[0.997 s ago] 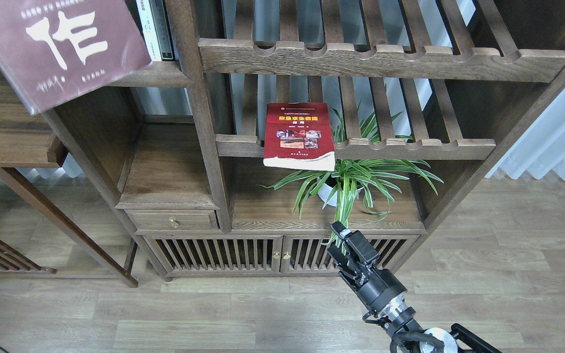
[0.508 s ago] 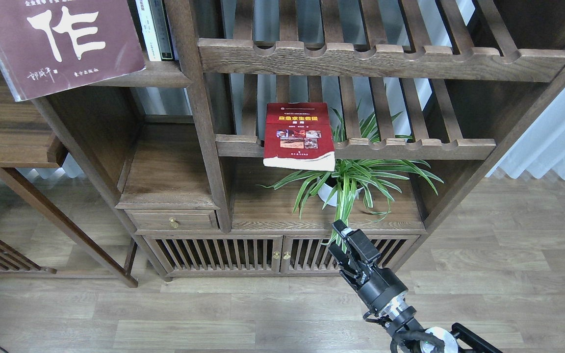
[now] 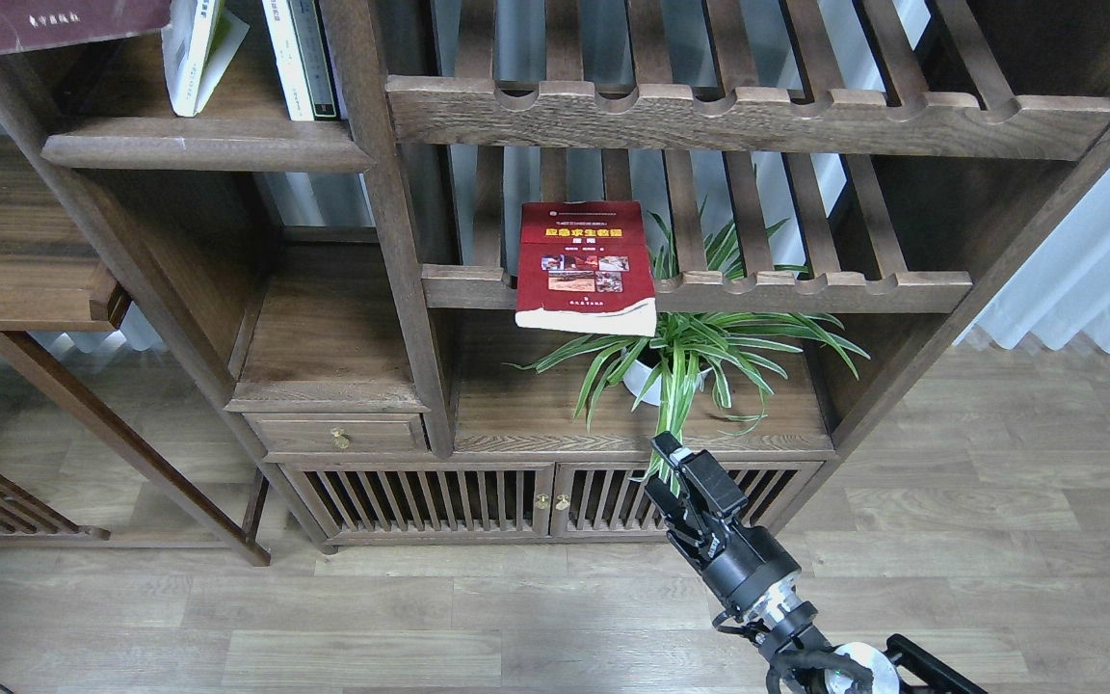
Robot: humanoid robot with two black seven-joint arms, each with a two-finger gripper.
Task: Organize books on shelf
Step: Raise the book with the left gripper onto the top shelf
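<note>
Maroon book (image 3: 44, 21) cut off by top-left frame edge, only lower strip of cover visible; what holds it hidden. Left gripper out of view. Right gripper (image 3: 678, 474) low before cabinet doors, dark and end-on; fingers are apart. Red book (image 3: 586, 265) flat on slatted rack (image 3: 806, 289), front edge overhanging, above potted spider plant (image 3: 680, 357). Solid shelf (image 3: 208, 145) holds two thin books: white one (image 3: 191, 48) leaning, green-and-white one (image 3: 303, 58) upright.
</note>
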